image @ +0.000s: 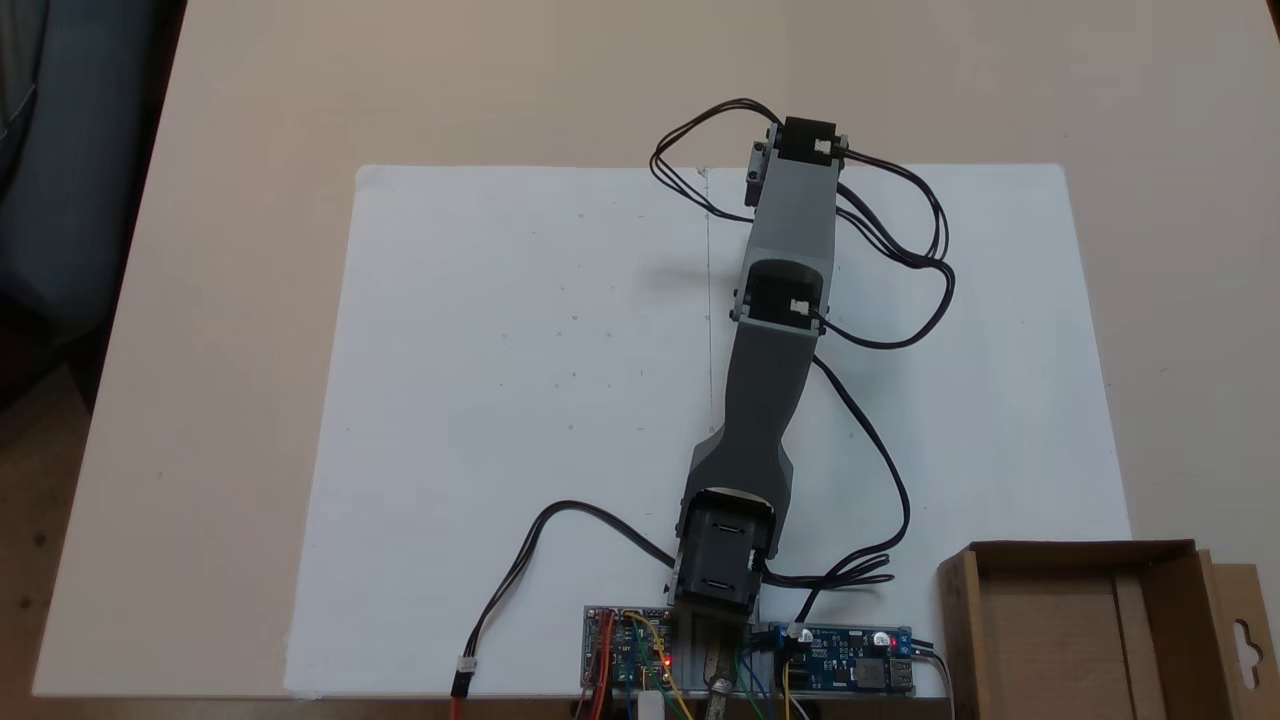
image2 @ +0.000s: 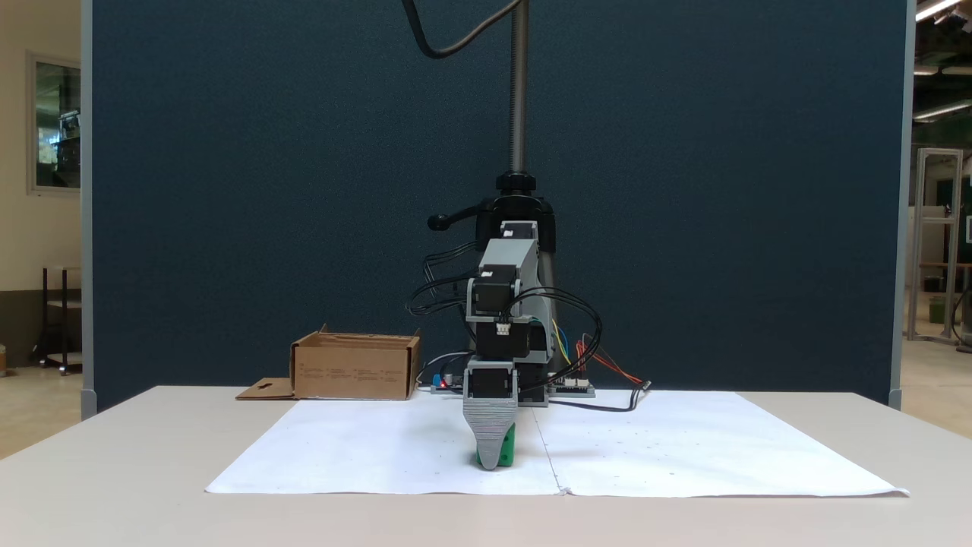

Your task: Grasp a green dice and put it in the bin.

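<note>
The small bright green plastic dice (image2: 507, 450) is hidden low on the white paper sheet (image2: 380, 456) behind the grey gripper (image2: 492, 460), prob. for grabbing; grip can't be told.

One fixed view looks straight down; the other faces the arm (image2: 505, 319) at table level, both sharing the white sheet (image: 500, 400).
</note>
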{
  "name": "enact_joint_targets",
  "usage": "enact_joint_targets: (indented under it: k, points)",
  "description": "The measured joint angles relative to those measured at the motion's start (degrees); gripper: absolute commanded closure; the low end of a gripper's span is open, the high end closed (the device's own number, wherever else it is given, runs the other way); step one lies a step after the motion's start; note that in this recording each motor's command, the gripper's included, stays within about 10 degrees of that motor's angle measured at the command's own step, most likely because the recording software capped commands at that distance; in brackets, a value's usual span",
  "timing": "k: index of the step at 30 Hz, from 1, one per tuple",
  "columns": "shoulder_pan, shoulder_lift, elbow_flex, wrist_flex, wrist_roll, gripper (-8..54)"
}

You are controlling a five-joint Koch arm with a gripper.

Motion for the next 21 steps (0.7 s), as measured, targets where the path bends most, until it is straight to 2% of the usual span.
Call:
enact_joint_targets:
  k: [2, 7, 15, 21]
  points:
    - [0.00, 0.00, 0.09, -0.18, 0.00, 21.4]
    - [0.53, 0.00, 0.70, -1.14, 0.00, 33.4]
    - [0.88, 0.97, 1.05, -1.23, 0.00, 33.4]
    - [3.87, 9.14, 2.46, 1.32, 0.18, 33.4]
